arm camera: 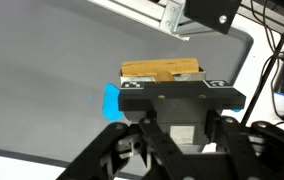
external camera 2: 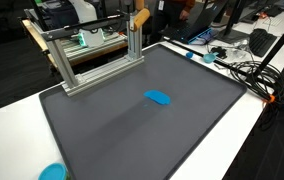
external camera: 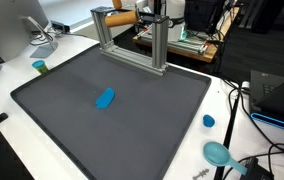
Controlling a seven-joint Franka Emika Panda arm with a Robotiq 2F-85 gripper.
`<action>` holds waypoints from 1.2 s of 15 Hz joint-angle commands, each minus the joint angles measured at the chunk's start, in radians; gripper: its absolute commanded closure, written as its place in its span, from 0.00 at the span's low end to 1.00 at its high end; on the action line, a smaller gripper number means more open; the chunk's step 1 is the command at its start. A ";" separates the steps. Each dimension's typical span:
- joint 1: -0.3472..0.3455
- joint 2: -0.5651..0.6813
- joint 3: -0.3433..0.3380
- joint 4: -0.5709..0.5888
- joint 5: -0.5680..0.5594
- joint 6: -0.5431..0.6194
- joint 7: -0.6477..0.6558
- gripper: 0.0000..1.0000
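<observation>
The jaws are clamped on a wooden block (arm camera: 162, 70). In both exterior views the block (external camera: 122, 17) (external camera 2: 140, 18) hangs well above the surface, level with the top bar of an aluminium frame (external camera: 132, 42) (external camera 2: 92, 58) and close to one of its posts. Whether block and frame touch cannot be told.

The frame stands at the far edge of a dark grey mat (external camera: 72, 125) (external camera 2: 112, 125), and its bar and posts crowd the space around the block. A small blue piece (external camera: 104, 98) (external camera 2: 158, 97) lies alone near the middle of the mat; in the wrist view it (arm camera: 112, 98) shows just beside the block, lower down.

Off the mat, on the white surface (external camera: 12, 125), sit a blue cap (external camera: 209, 121), a teal round thing (external camera: 217, 153) and a small green cup (external camera: 40, 67). Cables (external camera 2: 244, 70) trail along one side. No writing or label is legible anywhere.
</observation>
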 commanded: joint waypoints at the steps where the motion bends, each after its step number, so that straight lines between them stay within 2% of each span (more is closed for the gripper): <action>1: 0.048 -0.048 0.018 -0.106 -0.023 0.017 0.252 0.78; 5: 0.066 -0.057 0.023 -0.202 -0.006 0.048 0.487 0.78; 6: 0.070 -0.014 0.020 -0.133 -0.004 0.011 0.401 0.53; 8: 0.070 -0.014 0.020 -0.167 -0.004 0.028 0.453 0.53; 9: 0.070 -0.014 0.020 -0.173 -0.004 0.031 0.461 0.78; 11: 0.067 -0.046 0.017 -0.225 0.010 0.109 0.461 0.78; 18: 0.049 -0.136 -0.012 -0.360 -0.032 0.149 0.398 0.78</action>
